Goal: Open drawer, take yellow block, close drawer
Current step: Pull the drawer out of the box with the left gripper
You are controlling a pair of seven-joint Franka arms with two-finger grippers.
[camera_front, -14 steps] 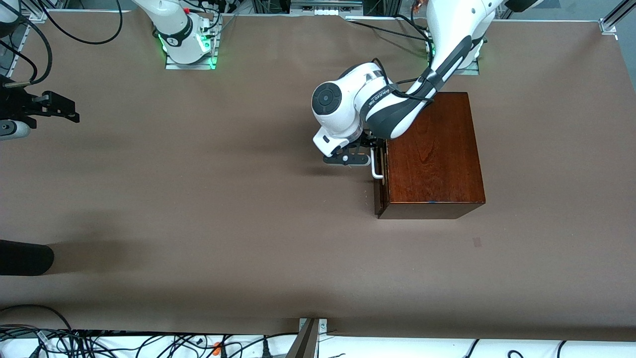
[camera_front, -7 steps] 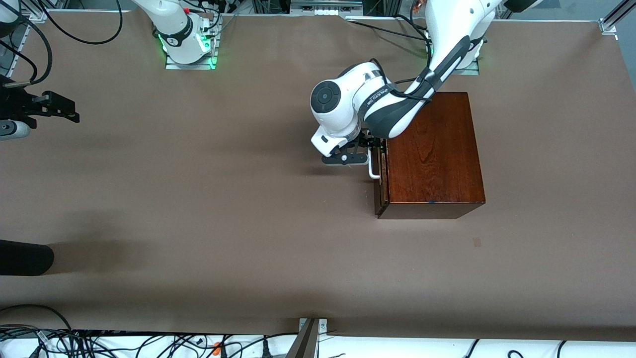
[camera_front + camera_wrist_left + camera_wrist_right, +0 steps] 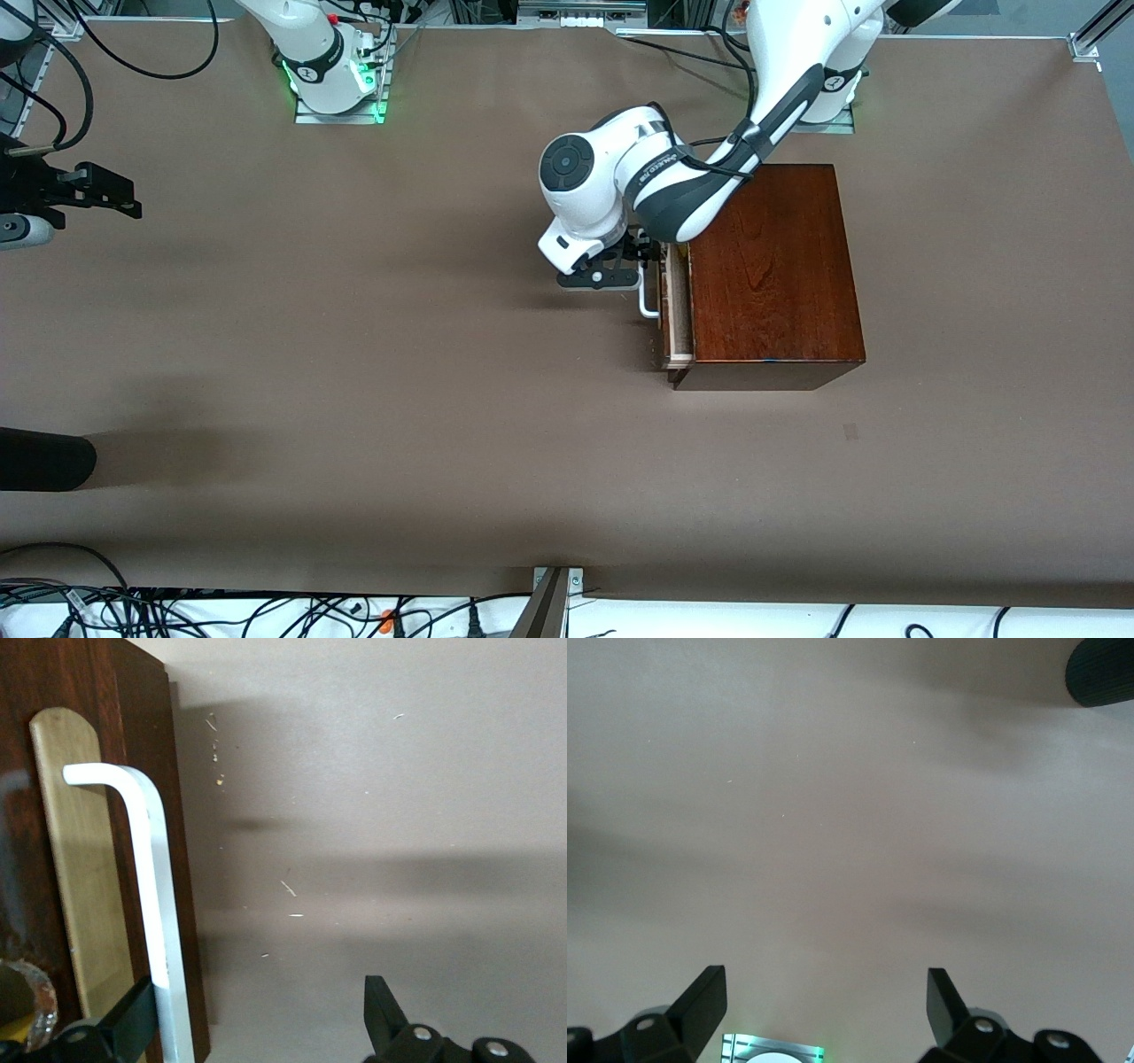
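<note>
One finger (image 3: pixel 133 1023) of the spread left gripper (image 3: pixel 640 262) hooks the handle (image 3: pixel 648 306), whose bar runs across the pull; the drawer (image 3: pixel 675 315) shows barely out of the box (image 3: pixel 769 270), toward the right arm's end. Block partly seen. Right gripper (image 3: pixel 824 1014) waits, spread, over bare table (image 3: pixel 354 354)

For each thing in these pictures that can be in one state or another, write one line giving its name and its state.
drawer: pulled part way out of the wooden box; inside mostly hidden.
handle: hooked by one finger of the left gripper.
left gripper: open, one finger behind the handle, the other out over the table.
right gripper: open, holding nothing, over bare table; this arm waits.
yellow block: in the drawer, partly in view.
</note>
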